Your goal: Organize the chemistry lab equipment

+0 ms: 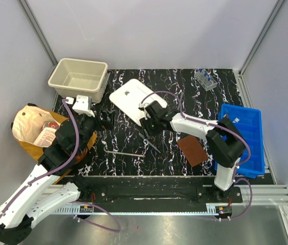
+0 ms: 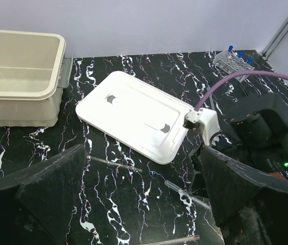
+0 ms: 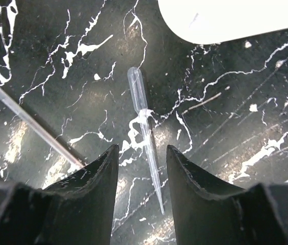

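Note:
A clear plastic pipette lies on the black marbled table, its thin tip between my right gripper's open fingers; nothing is held. From above, the right gripper sits just below the white lid. A long thin silvery rod lies at the table's front middle. My left gripper is open and empty, held high to the left of a thin glass rod, the pipette and a red-tipped rod. A small clear tube rack with blue-capped tubes stands at the back right.
A beige bin stands at the back left, a white lid lies flat in the middle, and a blue bin sits at the right. A brown pad lies near the blue bin. A tan paper bag sits at the left edge.

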Robot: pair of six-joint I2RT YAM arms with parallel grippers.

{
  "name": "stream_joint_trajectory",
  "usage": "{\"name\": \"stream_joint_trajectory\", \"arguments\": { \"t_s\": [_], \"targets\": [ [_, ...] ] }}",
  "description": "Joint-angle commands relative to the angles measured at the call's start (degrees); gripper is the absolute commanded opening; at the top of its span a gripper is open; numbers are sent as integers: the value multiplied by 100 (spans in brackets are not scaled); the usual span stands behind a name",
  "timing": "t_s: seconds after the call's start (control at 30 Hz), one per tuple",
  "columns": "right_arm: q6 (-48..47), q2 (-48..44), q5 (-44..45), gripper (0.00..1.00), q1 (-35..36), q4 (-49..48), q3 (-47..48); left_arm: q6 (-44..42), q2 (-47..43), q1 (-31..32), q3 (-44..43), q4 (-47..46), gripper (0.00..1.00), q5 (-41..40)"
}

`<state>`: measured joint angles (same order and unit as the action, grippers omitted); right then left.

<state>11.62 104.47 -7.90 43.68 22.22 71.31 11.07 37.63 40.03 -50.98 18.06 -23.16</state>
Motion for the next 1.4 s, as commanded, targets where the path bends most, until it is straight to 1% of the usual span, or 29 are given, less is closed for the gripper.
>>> {"name": "stream_joint_trajectory", "arguments": {
  "t_s": [0.0, 0.07, 0.17, 0.4, 0.63, 0.73, 0.77, 0.83, 0.97, 1.17, 1.27, 1.37],
  "targets": [
    [-28, 346, 727, 47, 237, 98, 462, 44, -1, -4, 0, -312, 99, -198],
    [-63, 478, 764, 46, 316, 238, 594, 44, 8, -4, -17, -295, 99, -216],
    [-98, 636, 1141, 46, 492, 327, 718, 44, 8, -4, -17, -295, 99, -207],
    [-133, 996, 1642, 43, 712, 564, 981, 44, -1, -13, -17, -295, 99, -207],
    [-177, 1172, 1845, 36, 809, 661, 1025, 44, -1, -4, -17, -303, 99, -189],
    [-168, 1173, 1880, 28, 809, 661, 990, 44, 8, -13, -17, -295, 99, -181],
    [-142, 1173, 1897, 24, 809, 661, 990, 44, 8, -4, -17, -303, 99, -180],
    [-125, 1146, 1941, 18, 809, 679, 990, 44, 8, -4, -26, -303, 99, -180],
    [-81, 1041, 1994, 14, 809, 635, 964, 36, 25, -4, -17, -295, 99, -172],
    [340, 725, 2635, 12, 704, 705, 1008, 36, 17, -4, -17, -295, 99, -180],
    [648, 453, 2688, 10, 440, 679, 1008, 36, 34, -4, -17, -295, 99, -180],
    [859, 119, 2943, 10, 142, 626, 929, 44, 25, -4, -26, -303, 99, -163]
  ]
}}
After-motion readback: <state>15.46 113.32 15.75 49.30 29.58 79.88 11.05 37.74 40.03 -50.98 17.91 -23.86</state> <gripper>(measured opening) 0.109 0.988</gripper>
